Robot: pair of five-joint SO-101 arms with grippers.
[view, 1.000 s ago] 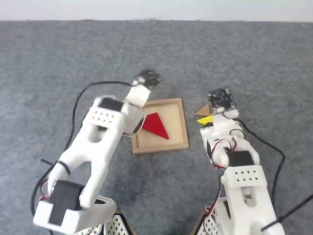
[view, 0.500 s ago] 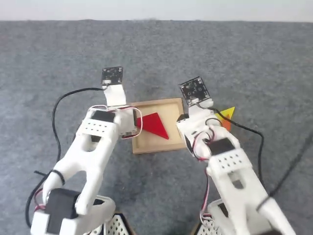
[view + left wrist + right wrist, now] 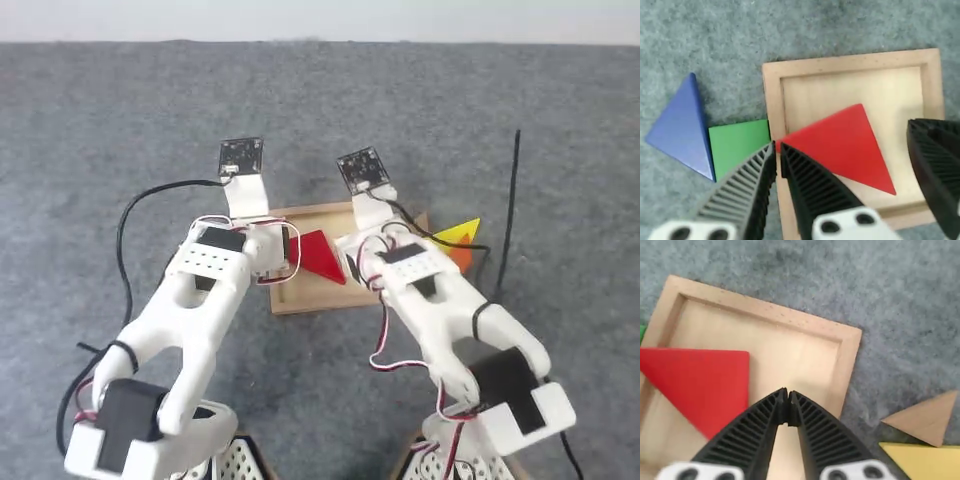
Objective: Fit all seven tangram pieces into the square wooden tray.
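The square wooden tray [image 3: 320,299] lies at the table's middle with one red triangle [image 3: 318,256] in it. My left gripper [image 3: 776,147] is shut and empty, its tips at the tray's [image 3: 850,60] left rim, by a corner of the red triangle [image 3: 840,147]. A green square [image 3: 737,145] and a blue triangle [image 3: 680,130] lie just outside that rim. My right gripper [image 3: 788,392] is shut and empty above the tray's [image 3: 765,310] floor, beside the red triangle [image 3: 695,385]. A yellow triangle [image 3: 458,233] and an orange piece [image 3: 463,256] lie right of the tray.
A plain wooden triangle [image 3: 925,417] and the yellow piece [image 3: 920,460] lie on the grey carpet past the tray's right rim. Both arms [image 3: 200,300] [image 3: 440,310] crowd over the tray, and black cables [image 3: 130,230] trail across the carpet. Open carpet lies beyond the tray.
The right arm swung left from beside the yellow triangle to over the tray. The left gripper turned, its tips staying at the tray's left rim.
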